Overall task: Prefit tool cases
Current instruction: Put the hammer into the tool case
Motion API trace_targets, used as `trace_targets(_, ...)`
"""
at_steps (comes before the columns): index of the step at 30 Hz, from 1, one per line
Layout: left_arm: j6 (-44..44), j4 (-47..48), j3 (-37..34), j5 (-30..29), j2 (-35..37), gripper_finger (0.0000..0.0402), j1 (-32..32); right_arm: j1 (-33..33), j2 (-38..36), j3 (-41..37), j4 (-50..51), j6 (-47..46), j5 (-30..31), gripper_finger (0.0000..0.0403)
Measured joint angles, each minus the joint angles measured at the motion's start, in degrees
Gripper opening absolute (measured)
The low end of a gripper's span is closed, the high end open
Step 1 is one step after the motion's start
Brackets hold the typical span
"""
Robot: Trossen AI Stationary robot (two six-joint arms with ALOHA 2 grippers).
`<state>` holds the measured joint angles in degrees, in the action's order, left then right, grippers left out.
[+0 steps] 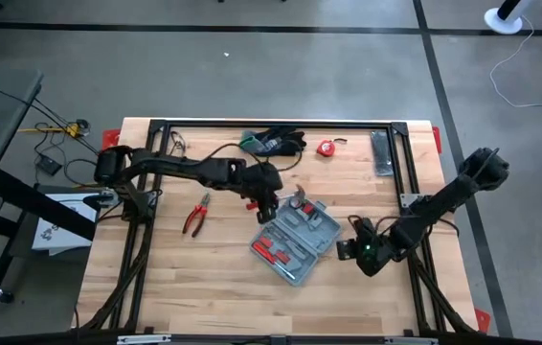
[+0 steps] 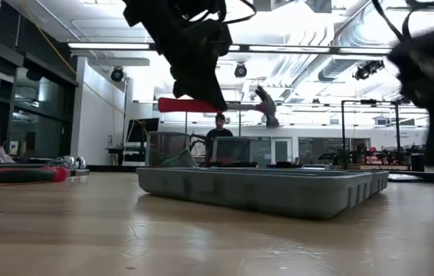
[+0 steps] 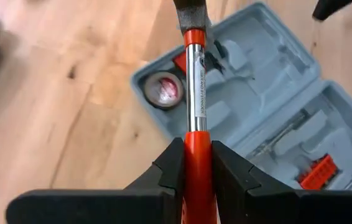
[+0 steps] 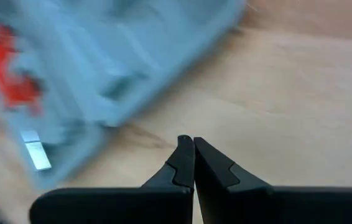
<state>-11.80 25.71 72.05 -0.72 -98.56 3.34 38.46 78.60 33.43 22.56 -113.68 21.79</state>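
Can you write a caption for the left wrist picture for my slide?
Left pincer shut on a red-handled hammer, held above the open grey-blue tool case.

The left gripper (image 1: 269, 203) hangs over the wooden tabletop (image 1: 204, 278), just beside the open grey case (image 1: 295, 240), which lies between it and the right gripper (image 1: 350, 251). Red-handled pliers (image 1: 195, 217) lie on its other side.

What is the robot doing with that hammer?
The left gripper is holding a hammer by its red handle, up in the air over the open grey-blue tool case on the wooden table. The case already has some red bits and a roll of tape in it. The right gripper moves, shut, beside the case, holding nothing. Red pliers lie nearby.
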Motion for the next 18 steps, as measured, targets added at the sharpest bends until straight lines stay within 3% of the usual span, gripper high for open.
trace_targets(3, 0.40, -0.33, 0.00, 0.42, 1.20, 0.0045, 1.04, -0.13, 4.46, 0.00, -0.74, -2.22, -2.73, 0.0000)
trace_targets(10, 3.44, -0.54, 0.13, 5.66, 4.78, 0.0044, 1.35, -4.81, 9.86, 0.24, -5.89, -2.41, -2.69, 0.0000)
trace_targets(18, 3.89, 5.29, -0.32, 6.19, 5.15, 0.0044, -1.57, -13.43, 10.02, 0.13, -7.92, 10.06, -2.63, 0.0000)
